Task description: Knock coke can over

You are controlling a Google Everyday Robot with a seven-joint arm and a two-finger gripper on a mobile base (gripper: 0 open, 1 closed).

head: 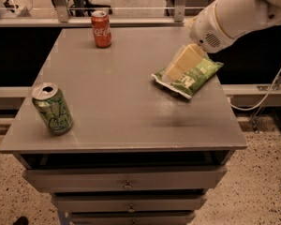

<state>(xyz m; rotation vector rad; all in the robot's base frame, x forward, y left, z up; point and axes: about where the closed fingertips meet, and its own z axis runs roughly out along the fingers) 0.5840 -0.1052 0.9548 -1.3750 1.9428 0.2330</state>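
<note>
The coke can [101, 29], red-orange with white script and a silver top, stands upright at the far left of the grey table top [117, 97]. My gripper [178, 65] hangs from the white arm at the upper right, its cream-coloured fingers held above the green chip bag [193, 74] at the table's right side. The gripper is well to the right of the coke can and nearer to me, apart from it.
A green can with pale drawings [52, 108] stands upright at the near left corner. The table is a drawer cabinet with drawers [126, 179] below the front edge. A rail [131, 18] runs behind the table. A cable [276, 74] hangs at the right.
</note>
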